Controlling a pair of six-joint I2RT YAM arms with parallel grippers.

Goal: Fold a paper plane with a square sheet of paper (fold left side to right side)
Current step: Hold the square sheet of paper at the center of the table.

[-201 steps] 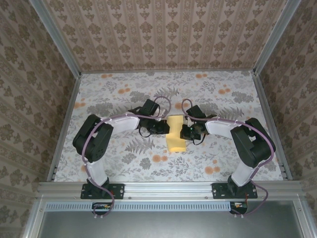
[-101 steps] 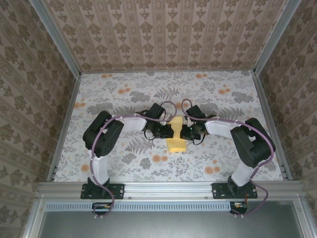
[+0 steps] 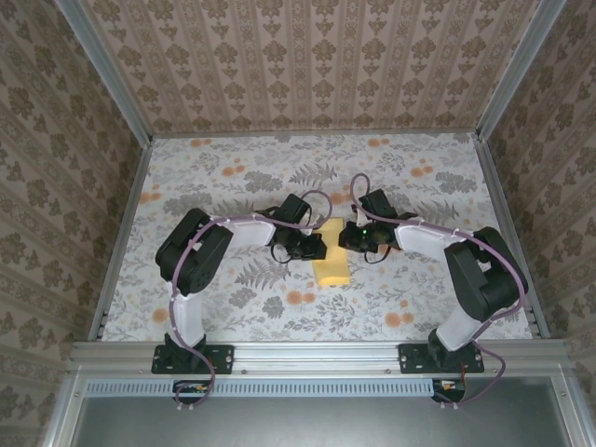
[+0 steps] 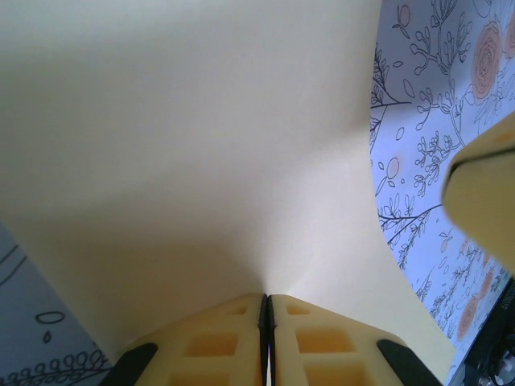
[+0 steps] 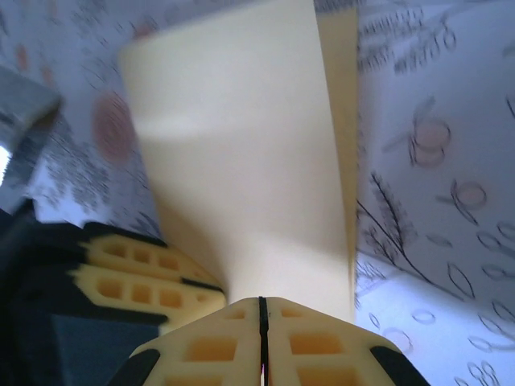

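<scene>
Paper, a plain yellow sheet of paper (image 3: 331, 268), lies near the middle of the flower-printed surface (image 3: 233, 177), between the two arms and a little nearer their bases than the back wall. From above it reads as a narrow upright strip. Its near part lies bare on the cloth, and its far end is tucked between the two wrists. The left gripper (image 3: 315, 244) reaches in from the left and the right gripper (image 3: 346, 237) from the right. They meet nearly tip to tip over the sheet's far half. In the left wrist view the two pale fingers (image 4: 217, 346) are pressed together with only a thin seam between them. The sheet (image 4: 201, 145) lies under the fingertips, so the gripper is pressing down on it. In the right wrist view the fingers (image 5: 310, 346) are likewise together on the sheet's (image 5: 241, 145) narrow end. A second layer shows along its right margin, and the left gripper sits just beside it.
</scene>
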